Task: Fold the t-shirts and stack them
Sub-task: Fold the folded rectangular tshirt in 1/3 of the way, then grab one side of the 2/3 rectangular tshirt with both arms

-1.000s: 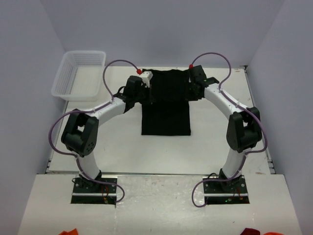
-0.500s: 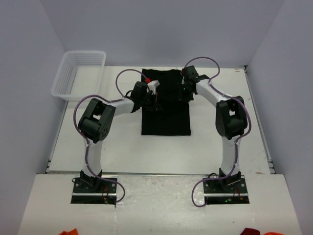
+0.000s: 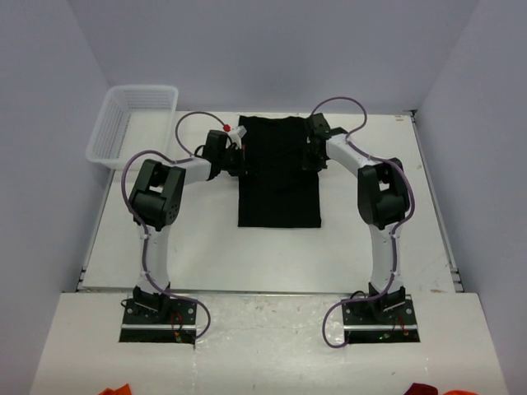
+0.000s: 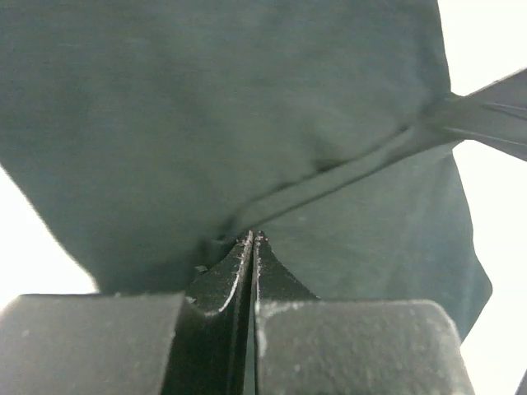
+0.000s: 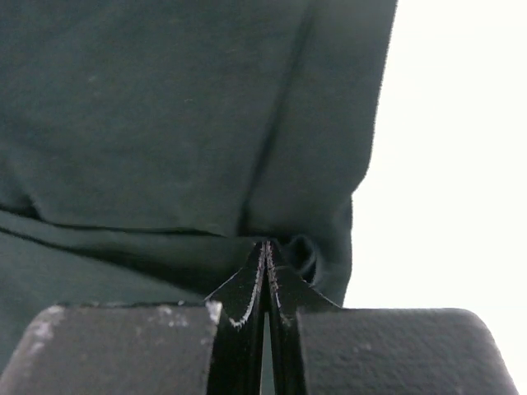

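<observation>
One black t-shirt [image 3: 278, 177] lies flat on the white table as a long rectangle, its far edge near the back of the table. My left gripper [image 3: 237, 158] sits at the shirt's left edge and my right gripper [image 3: 314, 155] at its right edge, both toward the far half. In the left wrist view the jaws [image 4: 254, 235] are pressed together with a taut crease of the black cloth [image 4: 247, 107] running from their tips. In the right wrist view the jaws [image 5: 265, 243] are also together, with cloth [image 5: 165, 107] bunched at the tips.
A white mesh basket [image 3: 103, 140] stands at the table's far left corner. Purple cables loop above both forearms. Bare white table [image 3: 272, 255] lies between the shirt and the arm bases [image 3: 160, 309].
Both grippers moved down over the shirt's far half, staying near its side edges. The far part of the shirt stayed a straight rectangle.
</observation>
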You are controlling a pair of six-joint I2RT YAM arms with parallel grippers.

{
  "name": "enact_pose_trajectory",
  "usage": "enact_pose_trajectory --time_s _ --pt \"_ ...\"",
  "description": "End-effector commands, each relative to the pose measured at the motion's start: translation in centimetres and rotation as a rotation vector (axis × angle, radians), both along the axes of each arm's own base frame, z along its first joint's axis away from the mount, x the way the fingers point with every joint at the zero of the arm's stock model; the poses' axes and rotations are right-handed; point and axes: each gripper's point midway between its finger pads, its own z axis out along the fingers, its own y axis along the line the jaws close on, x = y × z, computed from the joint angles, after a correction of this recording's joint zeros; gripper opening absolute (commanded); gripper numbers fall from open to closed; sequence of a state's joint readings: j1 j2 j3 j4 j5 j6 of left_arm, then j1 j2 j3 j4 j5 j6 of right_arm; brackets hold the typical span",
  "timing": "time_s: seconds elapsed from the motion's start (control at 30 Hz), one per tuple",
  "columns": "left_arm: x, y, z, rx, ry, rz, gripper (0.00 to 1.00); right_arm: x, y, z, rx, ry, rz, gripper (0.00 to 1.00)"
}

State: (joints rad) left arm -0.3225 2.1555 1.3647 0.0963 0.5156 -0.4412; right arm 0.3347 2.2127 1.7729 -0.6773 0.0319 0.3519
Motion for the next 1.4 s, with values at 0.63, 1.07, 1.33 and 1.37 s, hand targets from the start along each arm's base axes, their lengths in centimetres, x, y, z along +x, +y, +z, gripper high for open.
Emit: enact_pose_trajectory --time_s 0.63,1.07,1.33,1.37 --pt "2.0 2.5 4.1 -0.037 -0.135 0.082 0.0 -8.5 1.4 5.2 0.171 -0.053 0.055 0.23" --pt "-3.4 6.8 11.3 0.155 -0.253 0.251 0.46 -17.6 0.7 2.7 0.308 -0.023 0.019 0.61" --pt "-8.7 6.4 8.7 0.15 -0.178 0.22 0.46 -18.8 0.2 2.2 0.33 -0.026 -0.031 0.63" --pt "-9.0 6.4 9.1 0.146 -0.188 0.218 0.45 -18.9 0.4 2.2 0.338 -0.018 -0.031 0.63"
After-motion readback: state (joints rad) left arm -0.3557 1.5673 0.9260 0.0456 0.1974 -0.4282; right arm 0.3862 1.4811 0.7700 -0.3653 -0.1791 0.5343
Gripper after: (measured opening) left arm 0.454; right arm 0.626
